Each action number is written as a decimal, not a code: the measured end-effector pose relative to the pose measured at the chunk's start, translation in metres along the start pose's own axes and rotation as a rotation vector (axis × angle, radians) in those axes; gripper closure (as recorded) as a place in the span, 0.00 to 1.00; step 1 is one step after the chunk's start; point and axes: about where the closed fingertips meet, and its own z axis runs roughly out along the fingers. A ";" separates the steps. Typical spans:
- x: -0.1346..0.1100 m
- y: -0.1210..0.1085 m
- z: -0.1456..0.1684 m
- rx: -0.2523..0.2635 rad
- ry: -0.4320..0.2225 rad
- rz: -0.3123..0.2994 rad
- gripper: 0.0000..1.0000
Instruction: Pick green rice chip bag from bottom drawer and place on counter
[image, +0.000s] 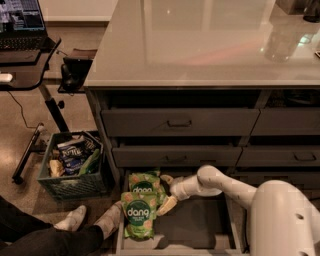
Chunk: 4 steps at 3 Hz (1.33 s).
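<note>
Two alike light green rice chip bags lie at the left of the open bottom drawer (200, 227): one in front (136, 214) and one behind it (144, 184), partly overlapped. My gripper (167, 192) reaches in from the right, low over the drawer floor, right beside the bags' right edges. It is open, with one pale finger (166, 178) by the rear bag and the other finger (168, 205) by the front bag. It holds nothing. The glossy pale grey counter (200, 45) spreads above the drawers.
Two shut drawers with bar handles (179, 122) sit above the open one. A dark crate of snacks (72, 165) stands on the floor at left. A black laptop desk (25, 55) is at far left. A person's legs and socked feet (75, 220) lie by the drawer's left front corner.
</note>
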 end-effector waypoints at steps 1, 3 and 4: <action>0.009 -0.002 0.020 -0.029 -0.015 0.014 0.00; 0.039 -0.011 0.047 -0.066 -0.040 0.040 0.00; 0.048 -0.014 0.058 -0.084 -0.052 0.047 0.00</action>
